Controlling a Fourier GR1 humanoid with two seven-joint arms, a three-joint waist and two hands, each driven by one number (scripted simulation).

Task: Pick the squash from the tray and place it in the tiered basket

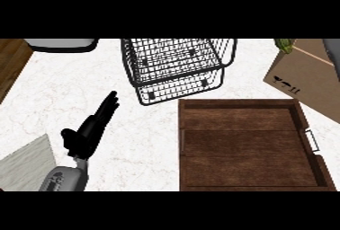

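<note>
The wooden tray (249, 112) lies at the lower right of the head view, and its brown floor shows nothing on it. The black wire tiered basket (176, 67) stands at the top centre, just beyond the tray's far left corner; I see nothing inside its wires. No squash is plainly visible. My left hand (90, 128) rests at the lower left with straight fingers pointing up towards the basket, well apart from both basket and tray, holding nothing. My right hand does not show.
A cardboard box (305, 76) lies at the top right, with a small green object (284, 45) at its far corner. A grey-white bowl or pot (63, 44) sits at the top left. A pale cloth (26, 166) lies at the lower left.
</note>
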